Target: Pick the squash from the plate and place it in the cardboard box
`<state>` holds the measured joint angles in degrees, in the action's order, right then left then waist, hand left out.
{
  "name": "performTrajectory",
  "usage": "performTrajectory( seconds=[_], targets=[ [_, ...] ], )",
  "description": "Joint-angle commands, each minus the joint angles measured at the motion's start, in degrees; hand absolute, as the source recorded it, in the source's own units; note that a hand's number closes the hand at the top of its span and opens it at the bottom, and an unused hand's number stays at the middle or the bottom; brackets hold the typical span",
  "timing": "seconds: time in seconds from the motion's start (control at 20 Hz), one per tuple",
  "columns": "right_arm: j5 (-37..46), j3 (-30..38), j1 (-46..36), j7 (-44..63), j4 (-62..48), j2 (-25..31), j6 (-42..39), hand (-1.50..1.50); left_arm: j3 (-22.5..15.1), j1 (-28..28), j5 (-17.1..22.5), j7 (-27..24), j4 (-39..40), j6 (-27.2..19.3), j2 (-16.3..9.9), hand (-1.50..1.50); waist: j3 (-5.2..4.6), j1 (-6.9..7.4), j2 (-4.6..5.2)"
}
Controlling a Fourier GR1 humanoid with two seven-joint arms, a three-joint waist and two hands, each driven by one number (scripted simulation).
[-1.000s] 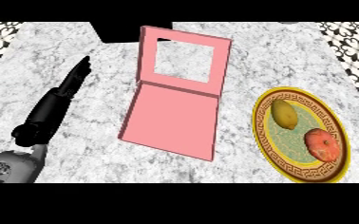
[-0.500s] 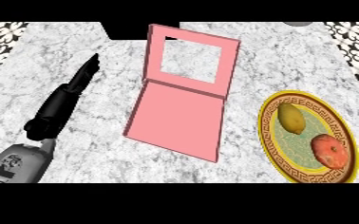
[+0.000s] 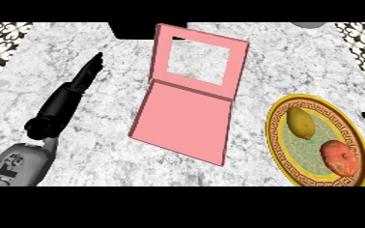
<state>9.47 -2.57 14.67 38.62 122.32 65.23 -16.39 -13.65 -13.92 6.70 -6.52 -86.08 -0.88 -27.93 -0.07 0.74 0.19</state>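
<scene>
While I watch from the head view, the marbled grey surface (image 3: 92, 159) fills nearly everything I can see. Next in size is the pink cardboard box (image 3: 187, 123), which lies in the middle with its floor flat on the surface and its lid standing up at the far side; the lid has a rectangular window cut through it, and I see marble through that opening.

My left forearm comes in from the lower left corner, grey at the wrist, and the black left hand (image 3: 68, 99) stretches away from me toward the far side, to the left of the box and apart from it. Its fingers are straight and pressed together in a narrow line, holding nothing.

At the right edge sits the yellow-rimmed plate (image 3: 276, 147), just beside the box's right side, its rim patterned and its centre pale green. On the plate, the yellow lemon (image 3: 301, 122) rests on the far half, nearer the box, untouched by any hand. The red-orange squash (image 3: 339, 157) lies on the near right part of the plate, close to the lemon but apart from it.

Only a black tip of my right hand shows in this view, at the right edge.
</scene>
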Motion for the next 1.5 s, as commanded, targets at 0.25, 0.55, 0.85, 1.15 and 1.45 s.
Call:
performTrajectory(
  seconds=[0.25,0.55,0.85,1.15,1.45],
  targets=[
    [8.5,-8.2,-8.0,7.6,-3.7,-10.0,-5.8,-1.5,0.4,-2.6,-4.5,3.3,0.8,-0.2,5.2,0.0,0.07,-0.67,-0.15],
    [15.7,-8.9,-12.4,5.8,-10.4,-16.0,-7.4,-1.5,4.2,1.4,-3.7,3.3,-3.1,3.5,4.0,0.0,0.09,-0.52,-0.19],
    [22.1,-8.0,-9.0,2.1,-11.7,-19.6,-7.5,-1.5,5.6,3.8,-6.2,0.8,-3.2,5.5,5.5,0.0,0.08,-0.84,-0.26],
    [27.3,-6.8,-10.9,-2.5,-18.8,-21.6,-10.3,-1.5,7.2,2.2,-8.7,2.3,-2.8,5.7,7.8,0.0,0.08,-0.8,-0.22],
    [28.7,-5.0,-11.6,-3.6,-18.0,-26.7,-12.9,-1.5,8.1,3.4,-10.0,4.7,-6.0,7.5,9.5,0.0,0.07,-0.72,-0.23]
  ],
)
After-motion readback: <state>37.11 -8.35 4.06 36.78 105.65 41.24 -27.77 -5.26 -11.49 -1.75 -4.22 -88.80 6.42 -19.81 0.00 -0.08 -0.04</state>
